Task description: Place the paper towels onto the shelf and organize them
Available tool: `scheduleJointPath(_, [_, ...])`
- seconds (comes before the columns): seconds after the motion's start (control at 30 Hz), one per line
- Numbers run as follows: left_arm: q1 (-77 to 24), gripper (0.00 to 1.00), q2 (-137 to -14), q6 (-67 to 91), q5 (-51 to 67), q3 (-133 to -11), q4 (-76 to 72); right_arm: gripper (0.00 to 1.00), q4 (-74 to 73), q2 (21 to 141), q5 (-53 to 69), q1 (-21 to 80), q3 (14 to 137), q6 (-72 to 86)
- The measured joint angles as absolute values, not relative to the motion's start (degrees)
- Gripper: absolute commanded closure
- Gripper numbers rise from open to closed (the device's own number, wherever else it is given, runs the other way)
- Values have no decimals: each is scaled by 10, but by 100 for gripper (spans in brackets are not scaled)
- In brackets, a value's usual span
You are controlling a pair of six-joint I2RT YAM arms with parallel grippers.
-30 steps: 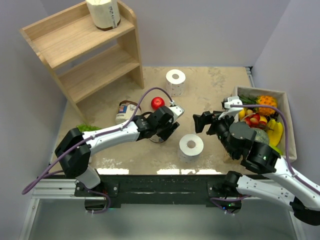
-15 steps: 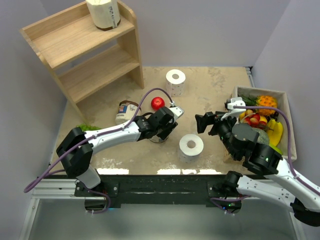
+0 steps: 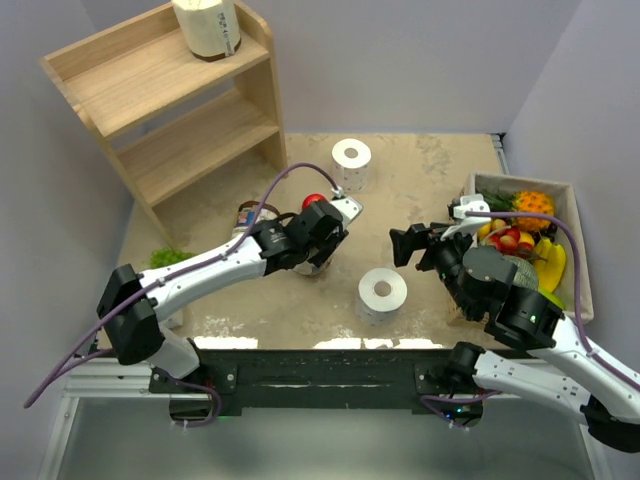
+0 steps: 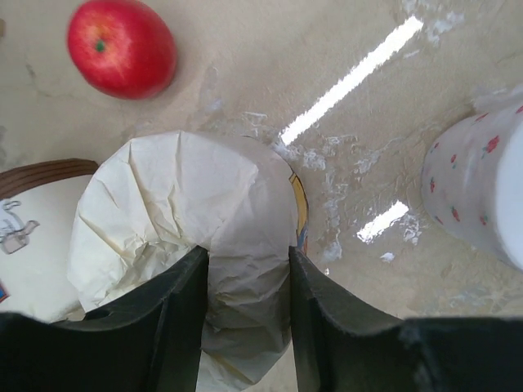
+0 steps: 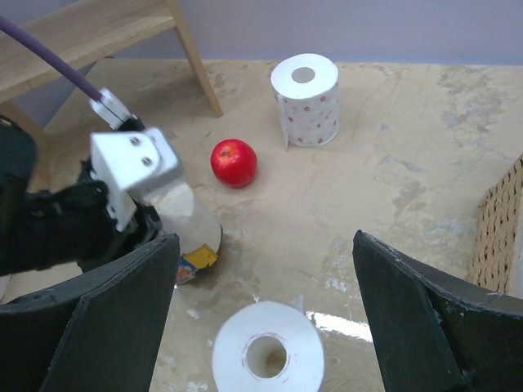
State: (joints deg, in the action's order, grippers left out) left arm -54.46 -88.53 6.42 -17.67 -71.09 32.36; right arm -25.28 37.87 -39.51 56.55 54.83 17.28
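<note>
While my left gripper [image 4: 245,261] pinches cream paper-wrapped cylindrical roll [image 4: 188,196] near red apple [image 4: 121,47], my right gripper [image 5: 263,245] gapes wide.

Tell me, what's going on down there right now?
Left hand pinching wrapped roll by its top. Right hand open, empty. Red apple close beside roll, apart.

The left arm [image 3: 200,275] stretches forward and inward from its base, its wrist tipped down. The left gripper [image 4: 248,273] points downward, and its dark fingers [image 4: 176,318] are pinched in on the crumpled top of a cream-wrapped paper towel roll [image 4: 188,196]. The right arm [image 3: 540,340] is folded close to its base, elbow bent. The right gripper [image 5: 263,245] faces inward, level and raised, jaws spread wide and empty.
</note>
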Motion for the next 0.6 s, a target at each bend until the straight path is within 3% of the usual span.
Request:
scheduleJointPath(0.33, [-545, 57, -829, 46, -248, -851, 401, 9, -258, 386, -393, 566, 548, 173])
scheduleJointPath(0.6, [-536, 58, -842, -26, -338, -1052, 464, 9, -261, 417, -373, 566, 550, 174])
